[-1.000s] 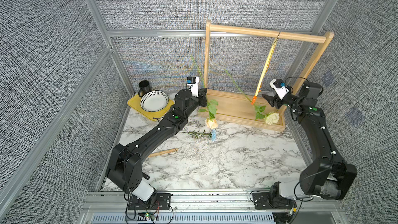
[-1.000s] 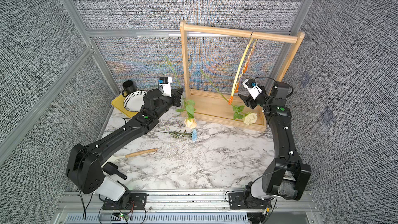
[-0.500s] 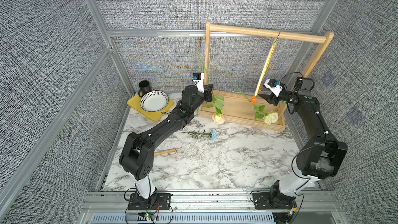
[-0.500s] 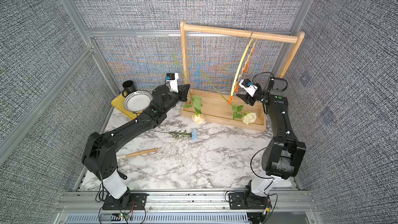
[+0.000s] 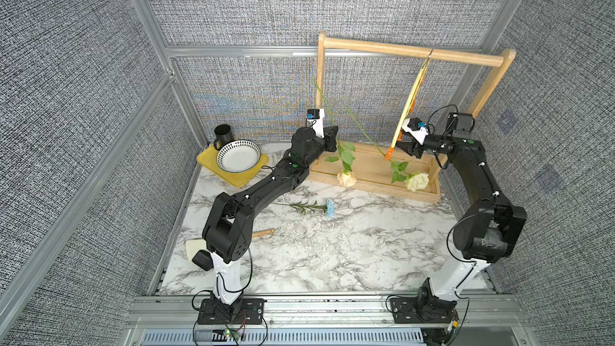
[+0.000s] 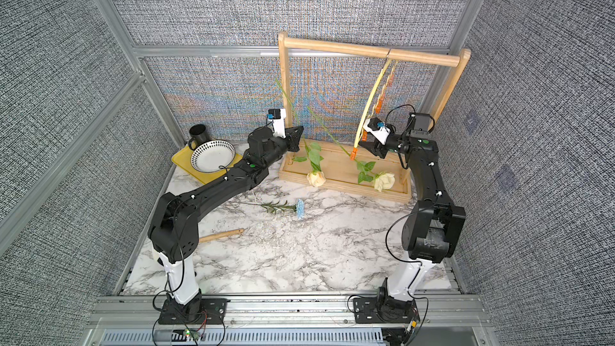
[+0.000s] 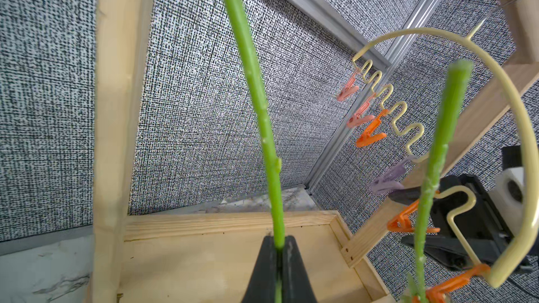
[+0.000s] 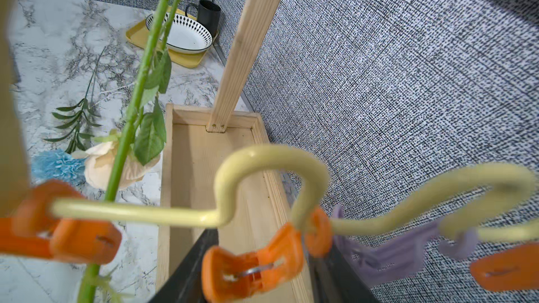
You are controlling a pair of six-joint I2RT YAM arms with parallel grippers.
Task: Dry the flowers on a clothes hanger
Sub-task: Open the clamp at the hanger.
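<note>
Left wrist view: left gripper is clamped tight on the peach rose's stem, beside the rack post.
Right wrist view: right gripper has its jaws either side of an orange clip on the clothes hanger; can't tell if it's squeezing.
Both top views: cream-white rose is clipped to the hanger, head down; blue bloom lies on the marble.

Your left arm reaches out farther now, and its elbow sits lower than 1 second ago. The left gripper goes toward the wooden rack, and it takes the peach rose along. The rose now hangs over the rack's front edge, not over the marble table. Your right arm lowers its elbow too and leans forward. The right gripper slides in closer to the low end of the clothes hanger. In the right wrist view, its fingers stand on both sides of 1 orange clip.
</note>
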